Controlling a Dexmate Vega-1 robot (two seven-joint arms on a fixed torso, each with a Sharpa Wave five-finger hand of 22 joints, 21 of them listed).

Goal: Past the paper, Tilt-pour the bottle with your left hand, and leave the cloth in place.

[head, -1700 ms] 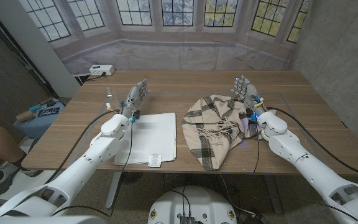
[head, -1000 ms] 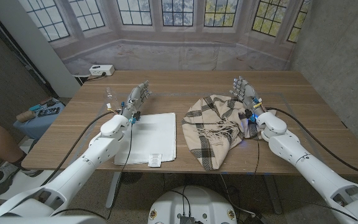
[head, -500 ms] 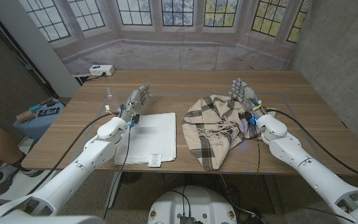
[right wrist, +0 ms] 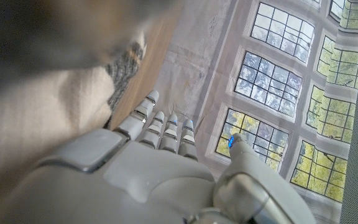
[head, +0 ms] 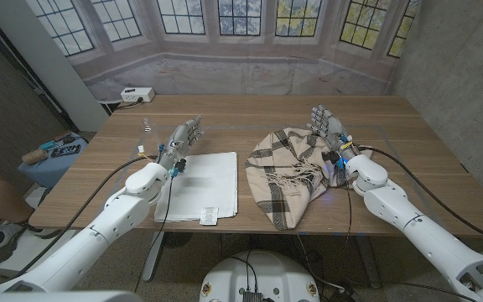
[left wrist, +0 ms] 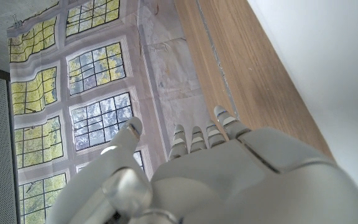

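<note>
Left hand (head: 184,137) empty, fingers spread, near the clear bottle (head: 146,127) toward the table's far left corner; it should approach upright, avoiding the paper (head: 199,184); right hand (head: 329,124) open beside the cloth (head: 288,168)

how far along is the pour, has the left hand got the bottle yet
Nothing looks done yet. The left hand is open and holds nothing, raised at the paper's far left corner. The small clear bottle stands upright beyond it, untouched. Reaching, gripping and tilting it are all left. The plaid cloth lies in a heap beside the open right hand, which does not grip it.
</note>
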